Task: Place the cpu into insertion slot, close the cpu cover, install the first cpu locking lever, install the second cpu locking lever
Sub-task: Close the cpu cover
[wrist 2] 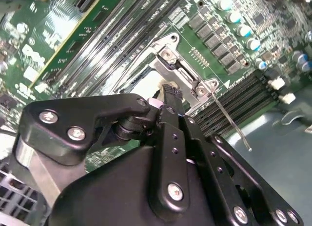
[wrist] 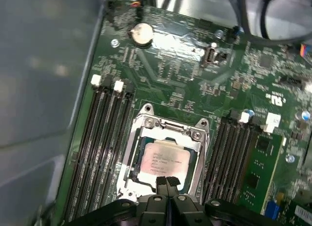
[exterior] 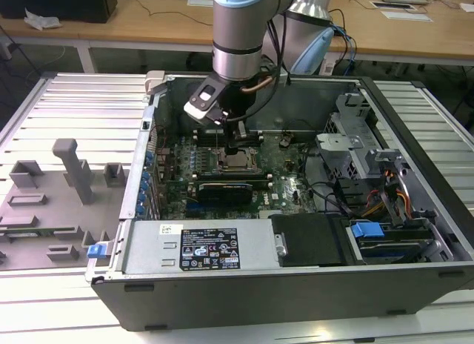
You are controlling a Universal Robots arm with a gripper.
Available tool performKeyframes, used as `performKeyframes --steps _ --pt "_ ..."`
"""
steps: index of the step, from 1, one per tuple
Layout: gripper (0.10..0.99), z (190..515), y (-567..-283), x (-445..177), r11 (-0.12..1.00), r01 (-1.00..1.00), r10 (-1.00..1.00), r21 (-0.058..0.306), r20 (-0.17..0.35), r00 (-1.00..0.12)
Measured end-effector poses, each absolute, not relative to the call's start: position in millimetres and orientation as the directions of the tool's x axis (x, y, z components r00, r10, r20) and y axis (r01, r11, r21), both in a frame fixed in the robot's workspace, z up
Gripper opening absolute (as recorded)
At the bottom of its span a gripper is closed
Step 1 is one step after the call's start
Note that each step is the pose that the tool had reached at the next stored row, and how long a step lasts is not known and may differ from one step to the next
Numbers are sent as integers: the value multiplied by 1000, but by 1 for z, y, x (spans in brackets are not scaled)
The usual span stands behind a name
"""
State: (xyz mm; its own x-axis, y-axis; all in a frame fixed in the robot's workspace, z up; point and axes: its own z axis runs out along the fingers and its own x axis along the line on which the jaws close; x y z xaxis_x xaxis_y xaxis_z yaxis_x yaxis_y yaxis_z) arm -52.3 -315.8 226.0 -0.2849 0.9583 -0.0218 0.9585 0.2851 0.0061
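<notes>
Gripper jaws pressed together, empty, at the edge of the cover; cpu sits seated, cover looks down, lever apparently unlatched; levers seem left.

Big dark grey metal computer case, lying open on a ribbed silver metal table. Silver robot arm with a pale blue cap hanging down into it. At its tip, a black gripper, right over the small pale square cpu on the green board. Long black card just beside. Grey plastic blocks on the exterior view's left.
</notes>
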Motion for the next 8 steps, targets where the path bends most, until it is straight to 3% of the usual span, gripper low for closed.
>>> performKeyframes --steps 8 --pt "106 226 -316 -52 483 875 875 4 -28 -483"
